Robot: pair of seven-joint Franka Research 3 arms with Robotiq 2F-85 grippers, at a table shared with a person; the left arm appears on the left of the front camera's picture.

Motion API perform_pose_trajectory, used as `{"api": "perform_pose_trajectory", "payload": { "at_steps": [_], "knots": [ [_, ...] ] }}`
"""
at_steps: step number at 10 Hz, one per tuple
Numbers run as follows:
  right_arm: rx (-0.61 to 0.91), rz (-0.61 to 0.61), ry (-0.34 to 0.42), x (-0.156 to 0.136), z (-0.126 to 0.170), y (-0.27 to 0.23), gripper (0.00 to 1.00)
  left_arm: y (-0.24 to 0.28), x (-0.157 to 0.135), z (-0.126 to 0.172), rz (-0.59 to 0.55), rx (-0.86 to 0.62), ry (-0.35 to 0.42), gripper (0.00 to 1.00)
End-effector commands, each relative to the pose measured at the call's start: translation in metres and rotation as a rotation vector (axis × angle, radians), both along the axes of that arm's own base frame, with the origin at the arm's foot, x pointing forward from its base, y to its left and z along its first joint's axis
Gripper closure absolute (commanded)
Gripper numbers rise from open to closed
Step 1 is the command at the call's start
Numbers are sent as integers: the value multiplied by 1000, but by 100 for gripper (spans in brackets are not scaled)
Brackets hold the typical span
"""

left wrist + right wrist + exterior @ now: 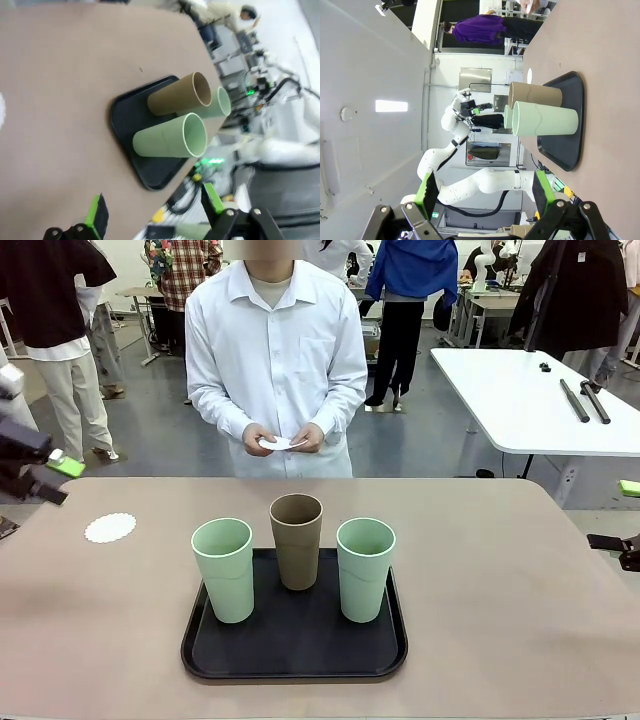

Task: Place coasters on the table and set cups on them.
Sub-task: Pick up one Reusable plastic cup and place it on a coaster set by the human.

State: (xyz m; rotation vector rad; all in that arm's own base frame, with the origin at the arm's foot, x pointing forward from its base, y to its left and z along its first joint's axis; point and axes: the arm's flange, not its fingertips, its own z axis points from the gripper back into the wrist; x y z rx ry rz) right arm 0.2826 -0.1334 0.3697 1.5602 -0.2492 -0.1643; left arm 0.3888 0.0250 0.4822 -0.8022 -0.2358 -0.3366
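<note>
**Coaster on the table, cups on the tray**

From my console I count one coaster [110, 528] lying flat on the table [500, 580]. It sits off to the left of the tray [295, 658], clear of its rim, with nothing standing on it.

All three cups are upright on the tray. The brown cup [297, 540] stands in the middle at the tray's far edge. The left green cup [223, 570] and the right green cup [365, 570] flank it a little nearer the tray's front. They stand close together, but I see narrow gaps between them.

Beyond the tray's far edge, the person's hands [258, 438] hold some white paper [283, 444] at waist height. I cannot tell how many pieces there are.

My left gripper [154, 207] has its jaws spread wide with nothing between them. It hangs well left of the tray, farther out than the coaster, and its camera looks across the bare table at the cups. My right gripper [484, 192] is also spread and empty. It is off to the tray's right, and in its view the right green cup is the nearest one.
</note>
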Motion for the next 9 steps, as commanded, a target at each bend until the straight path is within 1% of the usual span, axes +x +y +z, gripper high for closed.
{"api": "perform_pose_trajectory", "payload": {
  "at_steps": [1, 3, 4, 5, 7, 8, 9],
  "knots": [
    [26, -14, -7, 3, 2, -1, 0, -29, 22, 12, -252, 291, -169, 0],
    [26, -14, -7, 3, 2, -1, 0, -90, 23, 29, -418, 536, -157, 0],
    [26, -14, -7, 3, 2, -1, 0, -115, 13, 31, -494, 648, -141, 0],
    [26, -14, -7, 3, 2, -1, 0, -132, 5, 27, -529, 696, -144, 0],
    [26, -14, -7, 3, 2, -1, 0, -156, 7, 23, -563, 740, -161, 0],
    [26, -14, -7, 3, 2, -1, 0, -159, 3, 17, -544, 720, -179, 0],
    [26, -14, -7, 3, 2, -1, 0, -158, 2, 27, -590, 713, -141, 0]
  ]
}}
